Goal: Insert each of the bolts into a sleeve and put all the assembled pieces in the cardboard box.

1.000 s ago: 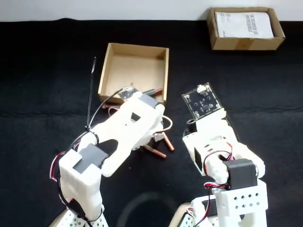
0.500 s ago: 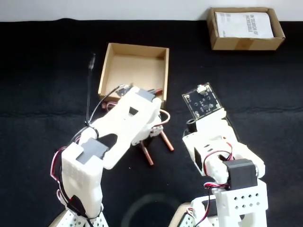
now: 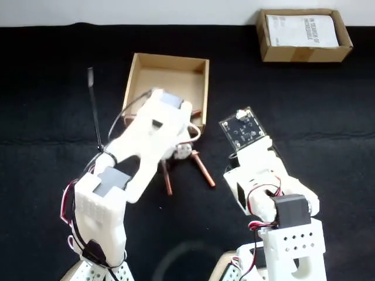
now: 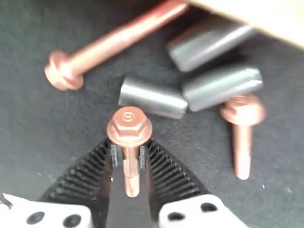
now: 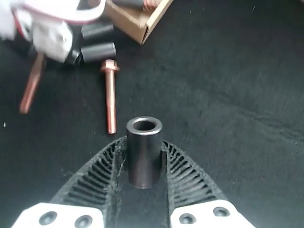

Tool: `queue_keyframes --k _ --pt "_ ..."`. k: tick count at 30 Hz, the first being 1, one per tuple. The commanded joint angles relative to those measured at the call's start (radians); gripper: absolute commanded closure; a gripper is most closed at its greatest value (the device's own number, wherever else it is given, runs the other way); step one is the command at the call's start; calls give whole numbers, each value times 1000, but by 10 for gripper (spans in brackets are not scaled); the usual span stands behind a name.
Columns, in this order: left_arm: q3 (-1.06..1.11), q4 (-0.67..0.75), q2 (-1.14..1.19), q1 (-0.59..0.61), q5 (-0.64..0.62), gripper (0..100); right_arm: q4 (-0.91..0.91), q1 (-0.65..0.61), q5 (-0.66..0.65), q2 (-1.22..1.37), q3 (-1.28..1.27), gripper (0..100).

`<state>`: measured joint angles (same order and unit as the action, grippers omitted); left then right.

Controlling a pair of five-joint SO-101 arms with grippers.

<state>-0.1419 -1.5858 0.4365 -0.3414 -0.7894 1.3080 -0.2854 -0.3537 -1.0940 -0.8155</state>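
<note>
Black table [image 3: 328, 117], bolt [image 3: 204, 170], readable print [image 3: 302, 30] in far box [image 3: 302, 54]

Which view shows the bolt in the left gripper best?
Left wrist view: the bolt sits centred, its shaft clamped in the left gripper, hex head facing the camera. The high view shows part of its shaft under the arm, head hidden. The right wrist view shows it far off, hanging from the gripper.
</note>
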Motion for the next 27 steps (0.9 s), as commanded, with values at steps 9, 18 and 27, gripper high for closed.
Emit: queue_keyframes --k 9,18,27 --pt "-308 -167 -326 35 190 992 2 -105 242 -352 -137 991" --pt "-305 -169 -579 30 250 991 -243 -137 419 -677 -455 991" --pt "-278 -173 -725 39 252 991 -558 -139 451 -734 -679 991"
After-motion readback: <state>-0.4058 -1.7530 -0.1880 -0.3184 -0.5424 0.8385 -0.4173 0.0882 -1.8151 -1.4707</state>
